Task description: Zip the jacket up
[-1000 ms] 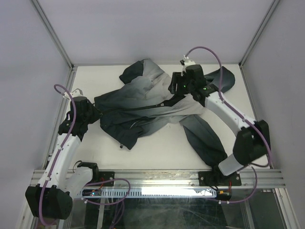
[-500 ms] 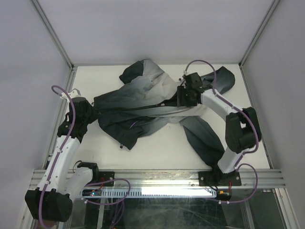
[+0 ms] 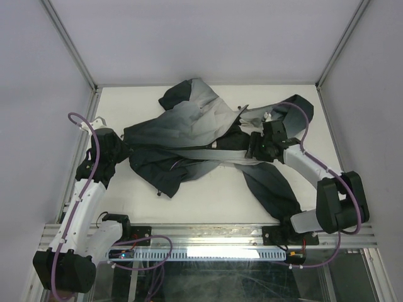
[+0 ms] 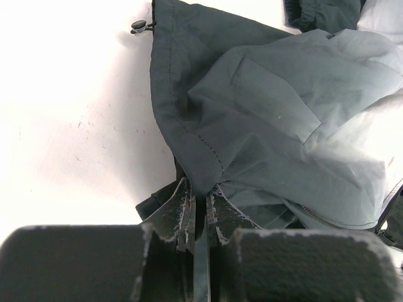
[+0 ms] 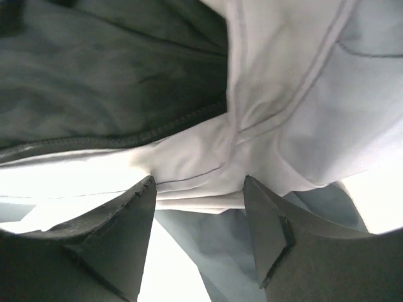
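Note:
The jacket [image 3: 189, 135] lies crumpled across the white table, light grey fading to dark teal-black, with its dark zipper line [image 3: 208, 150] running across the middle. My left gripper [image 3: 123, 153] is shut on the jacket's dark hem at the left; the wrist view shows the fabric [image 4: 208, 113] pinched between the closed fingers [image 4: 186, 207]. My right gripper [image 3: 252, 150] is open over the jacket's right part. In the right wrist view its fingers [image 5: 135, 220] stand wide apart over pale grey fabric [image 5: 264, 113] beside the dark zipper edge [image 5: 126, 135].
A dark sleeve [image 3: 271, 185] trails toward the near right edge. The hood [image 3: 179, 94] lies at the back. A cord stopper [image 4: 140, 26] rests on the white table [image 3: 208, 195]. Enclosure walls and metal posts ring the table.
My right gripper has come back from the far side of the jacket toward the near right. The pale fabric near it has shifted. The left arm has stayed still.

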